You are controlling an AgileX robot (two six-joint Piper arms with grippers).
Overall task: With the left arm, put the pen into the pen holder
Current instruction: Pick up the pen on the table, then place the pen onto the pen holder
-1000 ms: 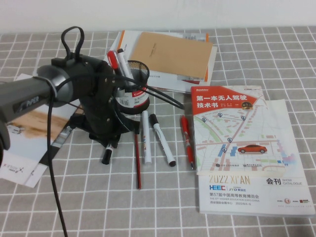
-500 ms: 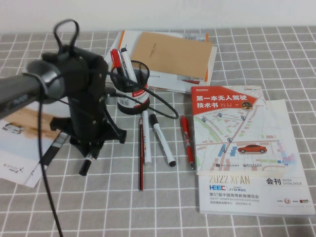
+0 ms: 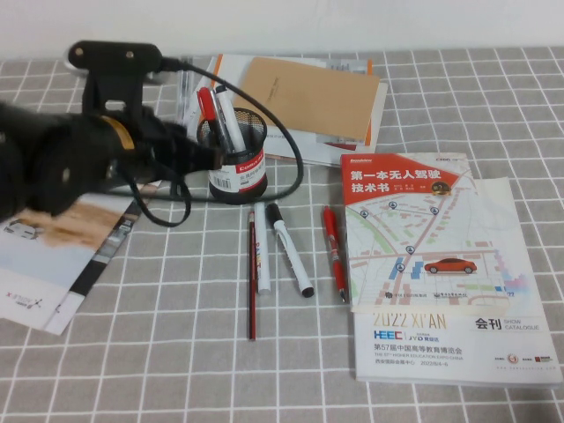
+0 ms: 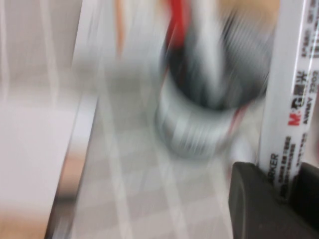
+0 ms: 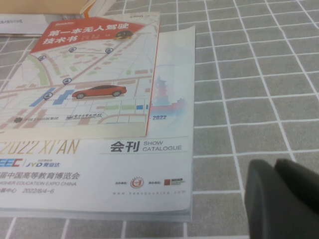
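So the left pincer [image 4: 279, 199] is up by the left rear part of the surface [image 3: 176, 352], right beside the pen holder [image 3: 238, 167], pinching the pen [image 4: 289, 99] between its black fingers [image 4: 249, 204]. The pen's printed white barrel stands next to the holder, not inside it. The holder already has a red-capped marker [image 3: 205, 107] in it. In front of it lie a white pen [image 3: 262, 247], a black-capped marker [image 3: 289, 251] and a red pen [image 3: 332, 251]. The right pincer [image 5: 284, 199] hovers over the right side by the catalogue [image 5: 99, 149]; it's pressed together.
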